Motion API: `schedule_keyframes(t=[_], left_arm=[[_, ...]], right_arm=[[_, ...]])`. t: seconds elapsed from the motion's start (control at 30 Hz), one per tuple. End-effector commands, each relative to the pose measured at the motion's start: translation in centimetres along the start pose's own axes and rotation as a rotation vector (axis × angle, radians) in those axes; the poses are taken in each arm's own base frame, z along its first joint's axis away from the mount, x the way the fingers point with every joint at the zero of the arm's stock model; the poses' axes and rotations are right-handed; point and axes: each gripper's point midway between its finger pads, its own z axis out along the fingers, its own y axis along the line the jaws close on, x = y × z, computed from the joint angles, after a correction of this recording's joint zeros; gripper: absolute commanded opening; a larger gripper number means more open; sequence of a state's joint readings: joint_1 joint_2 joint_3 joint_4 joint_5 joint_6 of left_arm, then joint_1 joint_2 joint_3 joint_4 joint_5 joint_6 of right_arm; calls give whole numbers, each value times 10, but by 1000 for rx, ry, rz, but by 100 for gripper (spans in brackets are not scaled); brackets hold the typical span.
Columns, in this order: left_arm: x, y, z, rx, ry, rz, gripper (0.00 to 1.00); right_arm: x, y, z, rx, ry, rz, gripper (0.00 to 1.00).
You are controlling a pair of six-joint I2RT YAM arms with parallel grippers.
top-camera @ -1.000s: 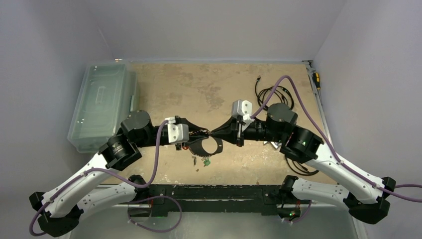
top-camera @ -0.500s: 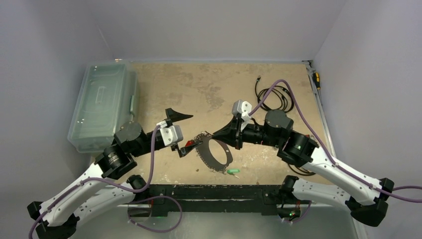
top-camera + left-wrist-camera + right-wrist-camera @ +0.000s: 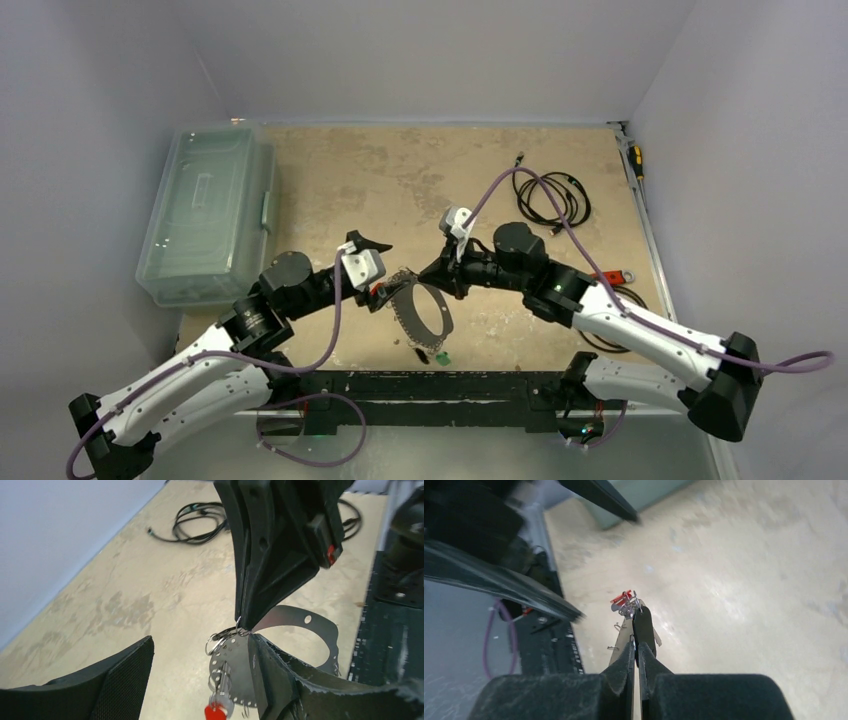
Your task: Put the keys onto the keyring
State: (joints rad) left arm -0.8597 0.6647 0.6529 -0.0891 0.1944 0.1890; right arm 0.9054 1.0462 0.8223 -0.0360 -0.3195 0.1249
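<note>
The keyring (image 3: pixel 432 318) is a large pale thin loop with small holes along its rim, hanging over the near middle of the table. My right gripper (image 3: pixel 428 272) is shut on its upper edge, and its own view shows the loop (image 3: pixel 642 625) edge-on between the pads. A red-headed key (image 3: pixel 215 712) dangles from small split rings (image 3: pixel 217 641) on the loop, between the fingers of my open left gripper (image 3: pixel 200 646), which touch nothing. A green key (image 3: pixel 441 357) and a black key (image 3: pixel 421 352) sit at the loop's near rim.
A clear plastic box (image 3: pixel 205 215) stands at the left edge. A black coiled cable (image 3: pixel 550 195) lies at the back right, with a yellow-handled tool (image 3: pixel 634 160) along the right wall. A black rail (image 3: pixel 440 385) runs along the near edge.
My left gripper let go, opened wide and drew back to the left, then narrowed a little. The right arm lowered the keyring, and the green and black keys swung with it.
</note>
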Motion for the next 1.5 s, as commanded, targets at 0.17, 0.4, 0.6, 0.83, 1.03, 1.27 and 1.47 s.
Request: schedule_keyframes(t=[0.17, 0.4, 0.6, 0.83, 1.03, 1.27, 1.47], left_arm=[[28, 51, 0, -313, 93, -61, 68], [39, 63, -2, -387, 136, -62, 74], [45, 77, -7, -469, 155, -68, 81], [48, 85, -6, -494, 161, -96, 81], [48, 86, -6, -499, 161, -104, 81], [48, 86, -8, -504, 163, -105, 80], [46, 87, -11, -509, 153, -106, 80]], right_arm=[[64, -74, 36, 151, -3, 285, 0], [122, -109, 30, 374, 141, 431, 30], [124, -130, -6, 602, 156, 482, 58], [91, -122, -4, 525, 71, 409, 57], [95, -129, 26, 520, 126, 512, 56], [122, -140, 55, 593, 209, 678, 56], [146, -131, 76, 664, 359, 693, 54]])
